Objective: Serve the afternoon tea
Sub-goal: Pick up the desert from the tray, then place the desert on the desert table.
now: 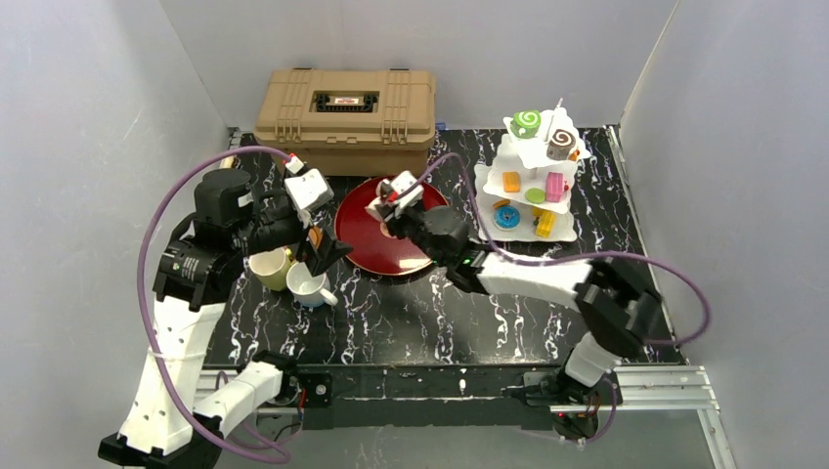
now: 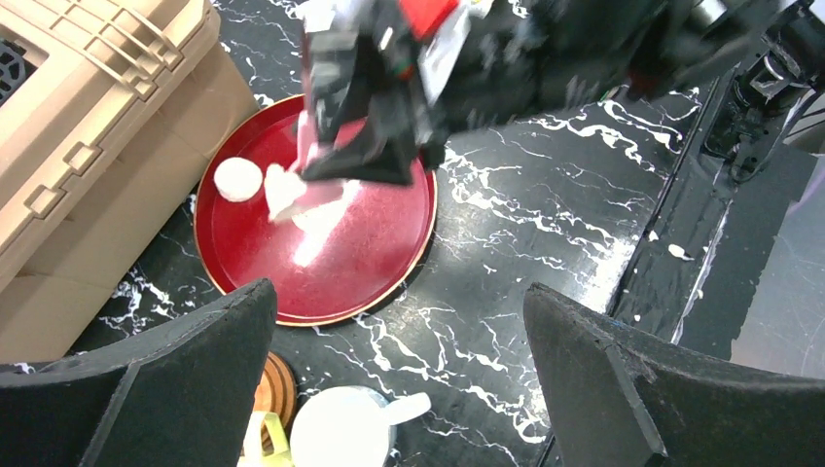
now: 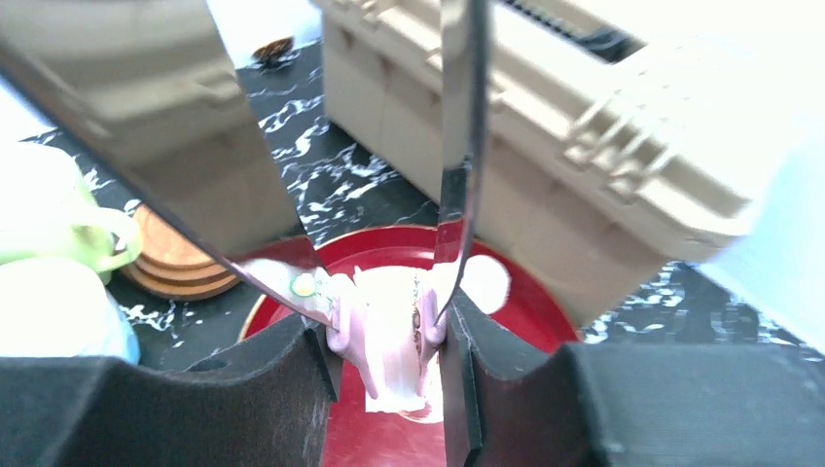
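Toy pastry (image 3: 389, 365) pinched in the metal tongs (image 3: 457, 175) at the red tray (image 1: 364, 256).
Nearest the arm bases, the pale yellow mug (image 1: 269, 267) and white mug (image 1: 308, 286) stand together with the brown coasters (image 2: 277, 384) just beside. The left gripper (image 2: 399, 302) hangs over them, jaws spread wide and holding nothing, probably placed for the cups. Further on, the right gripper (image 3: 384, 336) squeezes the tongs' blades so their tips clamp the pink-and-white pastry low over the tray, beside a white round piece (image 2: 238, 178); whether it touches down I cannot tell. Beyond, the tiered stand (image 1: 533, 181) carries more pastries, and the tan toolbox (image 1: 347, 106) sits behind the tray.
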Tool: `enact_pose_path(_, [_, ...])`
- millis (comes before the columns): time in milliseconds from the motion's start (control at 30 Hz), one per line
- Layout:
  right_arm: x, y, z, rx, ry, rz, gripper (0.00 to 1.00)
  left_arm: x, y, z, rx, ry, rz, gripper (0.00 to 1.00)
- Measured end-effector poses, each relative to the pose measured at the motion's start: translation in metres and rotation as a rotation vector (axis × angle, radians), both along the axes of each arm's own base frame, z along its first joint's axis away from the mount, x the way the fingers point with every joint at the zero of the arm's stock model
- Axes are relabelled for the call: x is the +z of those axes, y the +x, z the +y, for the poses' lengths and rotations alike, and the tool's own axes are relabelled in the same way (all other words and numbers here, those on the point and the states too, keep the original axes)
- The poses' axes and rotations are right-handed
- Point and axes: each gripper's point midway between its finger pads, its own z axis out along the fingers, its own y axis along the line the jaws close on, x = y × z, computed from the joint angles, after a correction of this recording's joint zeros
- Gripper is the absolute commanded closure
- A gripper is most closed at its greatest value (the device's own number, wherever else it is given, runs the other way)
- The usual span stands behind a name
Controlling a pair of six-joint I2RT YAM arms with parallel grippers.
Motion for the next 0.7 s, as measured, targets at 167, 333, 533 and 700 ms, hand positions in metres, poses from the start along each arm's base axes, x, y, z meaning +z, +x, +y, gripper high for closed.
enact_pose_path(167, [0.046,0.0,-0.061,-0.078,-0.005,-0.067,0.64,0.0,0.0,-0.001,-0.003,-0.001,0.002,0.03])
enact_pose_path(333, [0.051,0.012,-0.128,-0.204,-0.053,-0.076,0.64,0.0,0.0,-0.002,-0.01,-0.004,0.006,0.03])
enact_pose_path(533, [0.052,0.027,-0.181,-0.328,-0.154,-0.086,0.64,-0.001,0.0,-0.002,-0.013,-0.005,0.009,0.03])
enact_pose_path(700, [0.049,0.042,-0.212,-0.403,-0.253,-0.093,0.64,0.002,0.0,-0.003,-0.014,-0.008,0.002,0.03])
